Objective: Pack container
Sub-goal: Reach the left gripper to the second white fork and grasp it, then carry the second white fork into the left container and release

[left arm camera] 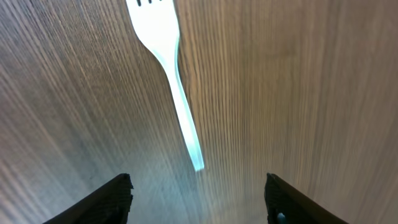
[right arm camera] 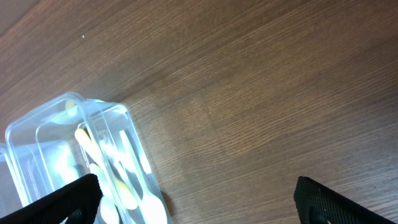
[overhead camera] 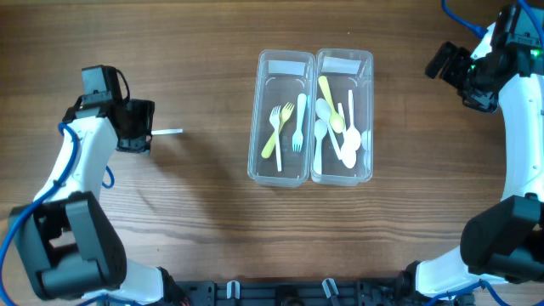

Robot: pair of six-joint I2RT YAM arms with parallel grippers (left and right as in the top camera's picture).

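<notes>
Containers, two clear ones touching side by side at table centre, sorted by kind: forks in the 9 o'clock one, spoons in the 3 o'clock one. One white fork loose on the wood well out at 9 o'clock, handle end nearest the left gripper. Fingers part open, nothing between them, lined up either side of the handle, probably for a pinch. Right gripper up at 2 o'clock, wide and likewise empty, presumably to keep the lane free. Flat wood-grain table; nothing of the room beyond it in view.
</notes>
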